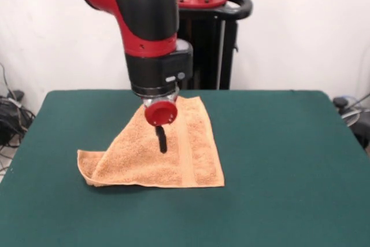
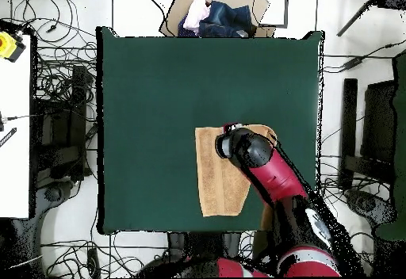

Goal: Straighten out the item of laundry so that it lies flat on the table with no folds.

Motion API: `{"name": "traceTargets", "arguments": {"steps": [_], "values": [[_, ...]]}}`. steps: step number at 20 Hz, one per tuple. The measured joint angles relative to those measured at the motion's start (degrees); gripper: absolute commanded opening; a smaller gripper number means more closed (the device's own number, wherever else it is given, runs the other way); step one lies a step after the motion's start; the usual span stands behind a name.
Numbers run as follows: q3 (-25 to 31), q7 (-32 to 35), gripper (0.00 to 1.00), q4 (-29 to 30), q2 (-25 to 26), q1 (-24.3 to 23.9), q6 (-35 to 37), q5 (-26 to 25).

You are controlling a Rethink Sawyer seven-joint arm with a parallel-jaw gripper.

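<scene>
The orange-tan item of laundry (image 1: 193,157) lies on the green table (image 1: 283,148), a little left of centre in the front view. Its left side is folded over on a diagonal, so a loose corner sticks out at the lower left and the shape is roughly triangular there. My gripper (image 1: 162,142) hangs from the red and black arm straight down over the towel's middle, with its tip at or just above the cloth. In the overhead view the towel (image 2: 212,177) lies near the table's (image 2: 151,93) lower right, and the arm's wrist (image 2: 242,147) covers its right part and hides the gripper.
Green cloth stretches wide around the towel at the front and sides in the front view. In the overhead view an open box of clothes (image 2: 218,14) sits beyond the table's top edge, cables lie on the floor around, and a white bench (image 2: 14,125) stands at the left.
</scene>
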Motion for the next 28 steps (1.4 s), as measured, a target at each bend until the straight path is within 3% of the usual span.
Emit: {"name": "traceTargets", "arguments": {"steps": [15,28], "values": [[15.2,0.0,1.00,5.8,7.7,-9.5,-8.7,-0.5],[17.9,0.0,1.00,7.1,8.2,-11.0,-10.7,-0.5]]}}
